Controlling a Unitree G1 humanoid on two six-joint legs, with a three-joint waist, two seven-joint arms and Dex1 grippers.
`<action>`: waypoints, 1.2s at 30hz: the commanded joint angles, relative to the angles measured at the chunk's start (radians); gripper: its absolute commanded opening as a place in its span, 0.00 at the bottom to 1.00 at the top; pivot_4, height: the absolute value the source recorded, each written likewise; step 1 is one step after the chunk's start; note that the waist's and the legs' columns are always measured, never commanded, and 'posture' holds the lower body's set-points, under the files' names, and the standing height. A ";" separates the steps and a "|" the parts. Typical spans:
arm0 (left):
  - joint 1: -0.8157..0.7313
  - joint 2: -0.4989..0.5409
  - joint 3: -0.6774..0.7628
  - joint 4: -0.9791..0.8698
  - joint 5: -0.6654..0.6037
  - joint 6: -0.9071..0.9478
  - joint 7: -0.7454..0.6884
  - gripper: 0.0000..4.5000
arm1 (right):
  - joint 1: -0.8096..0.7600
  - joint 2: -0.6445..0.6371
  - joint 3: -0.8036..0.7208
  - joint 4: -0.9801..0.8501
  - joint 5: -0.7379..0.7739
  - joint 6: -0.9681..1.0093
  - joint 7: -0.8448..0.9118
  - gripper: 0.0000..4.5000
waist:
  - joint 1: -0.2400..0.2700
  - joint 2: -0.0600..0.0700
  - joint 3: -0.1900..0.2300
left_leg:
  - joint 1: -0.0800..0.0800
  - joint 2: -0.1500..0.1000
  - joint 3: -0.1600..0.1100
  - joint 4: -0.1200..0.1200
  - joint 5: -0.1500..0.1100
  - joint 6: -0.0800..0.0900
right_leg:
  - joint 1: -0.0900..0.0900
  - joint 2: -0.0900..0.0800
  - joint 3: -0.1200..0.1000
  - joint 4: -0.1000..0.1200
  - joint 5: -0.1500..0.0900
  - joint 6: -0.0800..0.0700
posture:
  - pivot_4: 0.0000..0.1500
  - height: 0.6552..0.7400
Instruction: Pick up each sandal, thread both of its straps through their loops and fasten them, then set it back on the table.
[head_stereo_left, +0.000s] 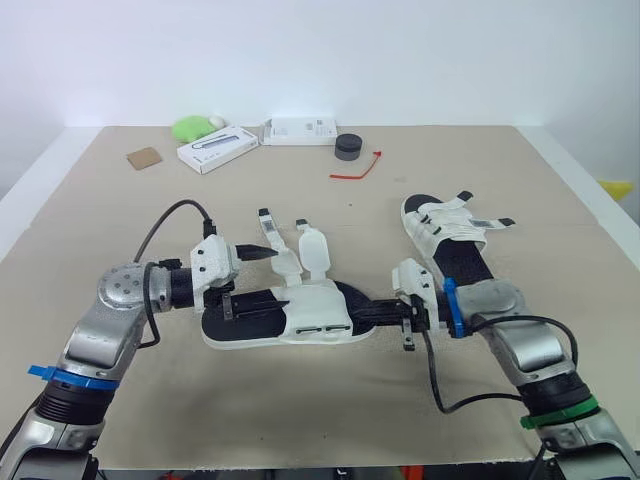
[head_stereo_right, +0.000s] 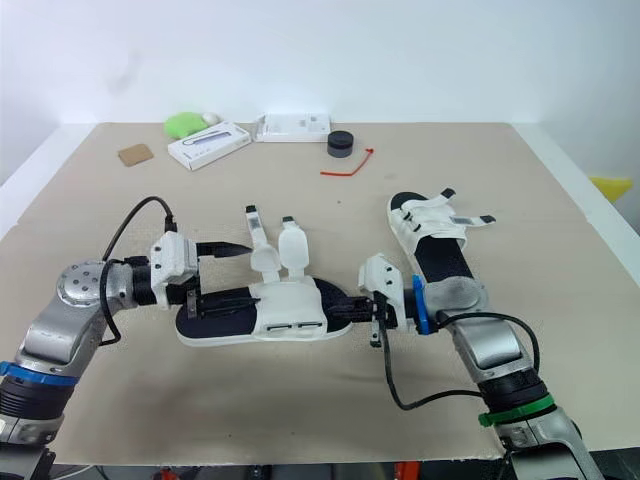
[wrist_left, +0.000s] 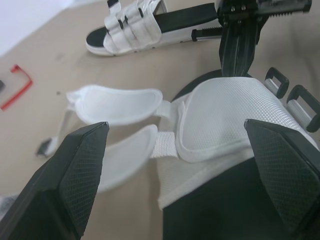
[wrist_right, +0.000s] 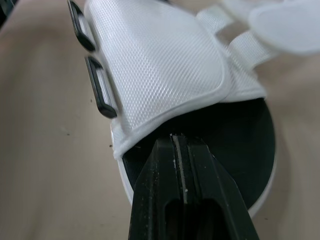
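Resting on sandal (head_stereo_left: 315, 315) insole, R gripper (wrist_right: 176, 145) closed, empty; L gripper (wrist_left: 175, 125) spread wide over heel.

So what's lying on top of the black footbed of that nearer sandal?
A white mesh upper spans the middle of the footbed, and the right tool, shut, reaches over one end. What lies beneath the upper is covered.
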 joint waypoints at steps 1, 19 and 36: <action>0.001 0.008 0.009 -0.048 -0.024 0.016 -0.006 1.00 | -0.032 0.017 0.007 -0.043 0.008 0.024 -0.014 0.01 | 0.000 0.000 0.000 | 0.000 0.000 0.000 0.000 0.000 0.000 | 0.000 0.000 0.000 0.000 0.000 0.000 | 1.00 1.00; -0.009 -0.007 -0.020 -0.045 -0.002 0.007 -0.020 1.00 | -0.041 0.062 0.045 -0.089 0.000 0.089 -0.056 0.01 | 0.000 0.000 0.000 | 0.000 0.000 0.000 0.000 0.000 0.000 | 0.000 0.001 0.000 0.000 0.000 -0.001 | 1.00 1.00; -0.131 -0.038 0.106 0.000 -0.248 0.417 0.110 1.00 | -0.026 0.039 0.070 -0.089 -0.035 0.107 -0.067 0.01 | -0.001 -0.001 -0.001 | 0.000 0.000 -0.001 0.000 0.000 0.000 | 0.001 0.001 0.000 0.000 0.000 0.001 | 1.00 1.00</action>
